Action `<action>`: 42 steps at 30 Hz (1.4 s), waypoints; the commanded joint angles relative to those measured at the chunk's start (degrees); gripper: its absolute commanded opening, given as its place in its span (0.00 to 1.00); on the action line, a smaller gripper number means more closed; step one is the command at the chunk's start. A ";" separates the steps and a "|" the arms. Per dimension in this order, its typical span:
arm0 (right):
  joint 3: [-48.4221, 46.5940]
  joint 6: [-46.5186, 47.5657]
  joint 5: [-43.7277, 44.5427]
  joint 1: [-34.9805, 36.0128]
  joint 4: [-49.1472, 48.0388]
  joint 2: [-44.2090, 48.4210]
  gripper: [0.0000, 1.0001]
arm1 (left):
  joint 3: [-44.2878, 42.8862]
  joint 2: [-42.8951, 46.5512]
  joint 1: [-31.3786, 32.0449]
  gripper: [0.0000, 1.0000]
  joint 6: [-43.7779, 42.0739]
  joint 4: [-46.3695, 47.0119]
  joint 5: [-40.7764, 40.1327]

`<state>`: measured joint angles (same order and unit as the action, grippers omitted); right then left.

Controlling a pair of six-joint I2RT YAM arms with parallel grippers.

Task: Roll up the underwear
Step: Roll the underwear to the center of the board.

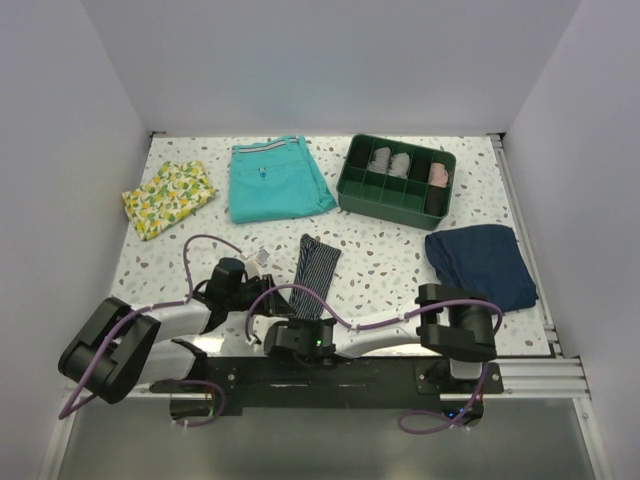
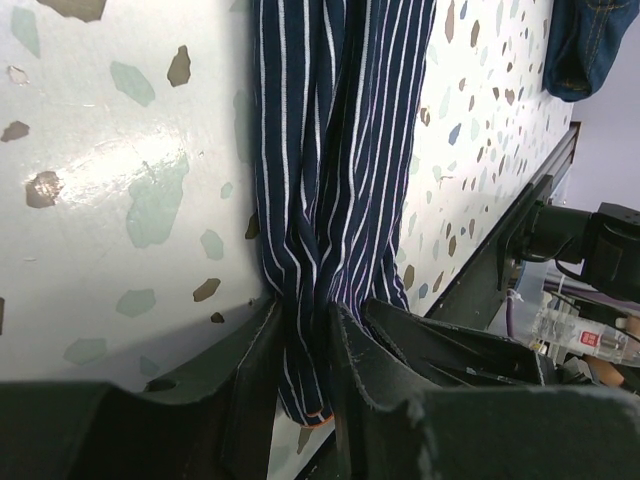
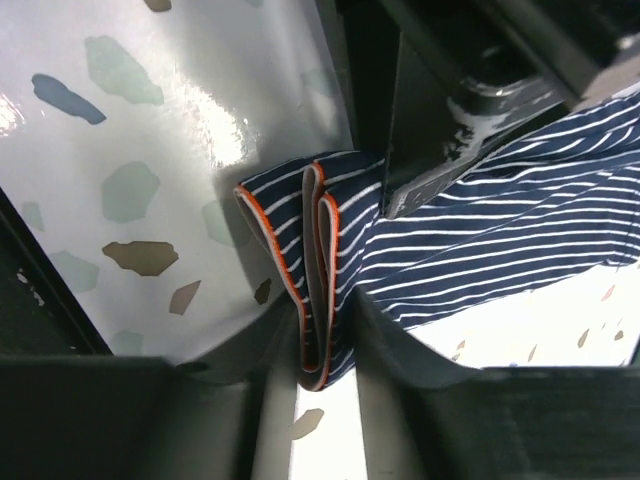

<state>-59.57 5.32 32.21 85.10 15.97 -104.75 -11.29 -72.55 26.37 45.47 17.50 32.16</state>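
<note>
The underwear [image 1: 318, 262] is a dark navy pinstriped strip folded lengthwise, lying on the speckled table and running away from the arms. My left gripper [image 2: 305, 360] is shut on the strip's near end, with the striped cloth [image 2: 340, 150] stretching away from its jaws. My right gripper [image 3: 322, 345] is shut on the orange-edged folded hem [image 3: 300, 250] at that same near end. Both grippers sit close together at the table's near middle, the left gripper [image 1: 268, 300] just left of the right gripper [image 1: 300, 328]. The cloth end itself is hidden under them in the top view.
Teal shorts [image 1: 278, 178] and a yellow lemon-print cloth [image 1: 168, 197] lie at the back left. A green divided tray [image 1: 347, 185] with rolled items stands at the back right. A plain navy garment [image 1: 482, 262] lies on the right. The metal rail [image 1: 530, 375] runs along the near edge.
</note>
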 commanded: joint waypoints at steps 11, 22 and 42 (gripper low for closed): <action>-1.16 -2.95 -11.10 -0.37 1.34 2.36 0.13 | -5.31 10.41 -0.09 0.74 -0.65 -24.77 -18.61; -2.39 -9.18 -33.40 -9.42 1.61 8.59 0.13 | -8.49 20.52 -0.71 0.79 3.92 -37.80 -33.92; -5.55 -15.60 -75.97 -31.74 -2.69 -3.97 0.15 | -6.03 25.79 -0.71 0.78 1.99 -33.32 -29.44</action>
<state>-63.11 -7.70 -33.32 56.42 15.86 -106.76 -18.68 -47.86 26.00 48.47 -19.20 1.13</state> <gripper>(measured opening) 0.181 0.786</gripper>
